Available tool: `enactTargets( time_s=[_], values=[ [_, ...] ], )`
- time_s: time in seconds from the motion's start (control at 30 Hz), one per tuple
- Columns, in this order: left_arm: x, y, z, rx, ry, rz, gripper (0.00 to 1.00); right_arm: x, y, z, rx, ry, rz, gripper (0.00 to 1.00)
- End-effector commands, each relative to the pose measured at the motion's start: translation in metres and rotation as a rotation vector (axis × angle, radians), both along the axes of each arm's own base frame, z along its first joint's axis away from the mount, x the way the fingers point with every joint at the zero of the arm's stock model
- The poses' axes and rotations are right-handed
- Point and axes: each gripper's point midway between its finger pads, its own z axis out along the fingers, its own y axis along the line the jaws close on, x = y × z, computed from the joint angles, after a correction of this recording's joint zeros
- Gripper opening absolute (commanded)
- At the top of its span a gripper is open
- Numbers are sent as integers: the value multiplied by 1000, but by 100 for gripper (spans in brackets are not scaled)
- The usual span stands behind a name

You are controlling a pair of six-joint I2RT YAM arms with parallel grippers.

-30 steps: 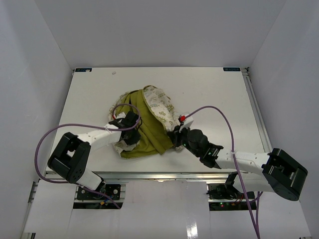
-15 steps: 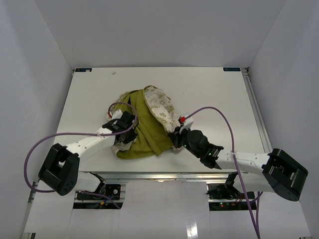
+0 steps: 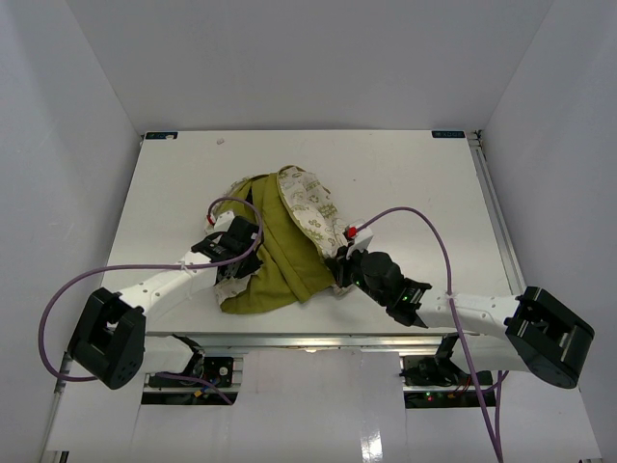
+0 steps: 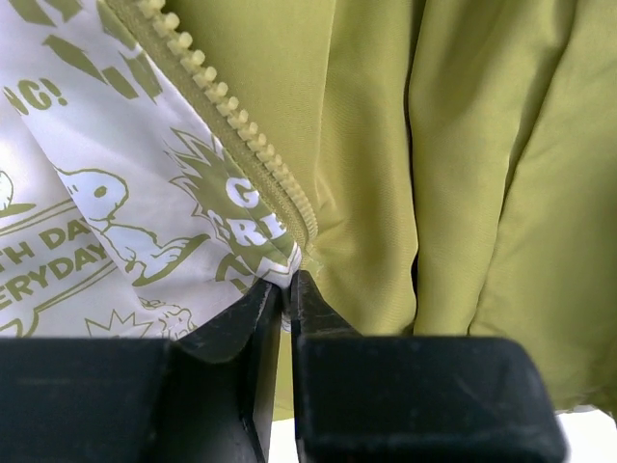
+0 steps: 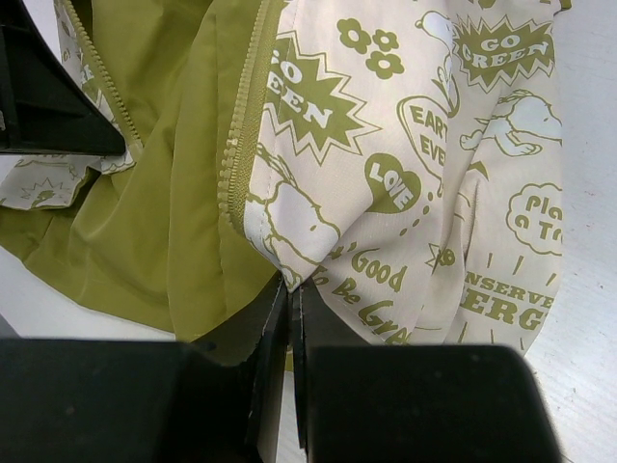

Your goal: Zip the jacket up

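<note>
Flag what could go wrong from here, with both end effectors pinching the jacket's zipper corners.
1. The left end effector holds only the tip of the cream-white printed fabric jacket with olive-green lining, just below its olive zipper teeth; a pull may slip it free.
2. The right end effector grips the other zipper half well apart from it, with loose lining folds between; these could snag as the halves meet.

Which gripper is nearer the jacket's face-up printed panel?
Right. The right gripper pinches the printed panel's lower corner; the left gripper grips the jacket's other zipper edge, across the green lining.
</note>
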Motion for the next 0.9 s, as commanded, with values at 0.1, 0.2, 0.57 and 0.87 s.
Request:
enactTargets(
  time_s=[0.1, 0.2, 0.57, 0.87],
  values=[
    [0, -3, 5, -25, -42, -45, 0, 7, 3, 17, 35, -36, -17, 8],
    [0, -1, 7, -16, -51, -48, 26, 8, 3, 16, 33, -37, -19, 8],
    [-1, -1, 3, -21, -45, -45, 0, 8, 2, 15, 29, -37, -25, 8],
    [6, -3, 25, -10, -109, -100, 4, 9, 6, 12, 17, -29, -12, 8]
  ],
)
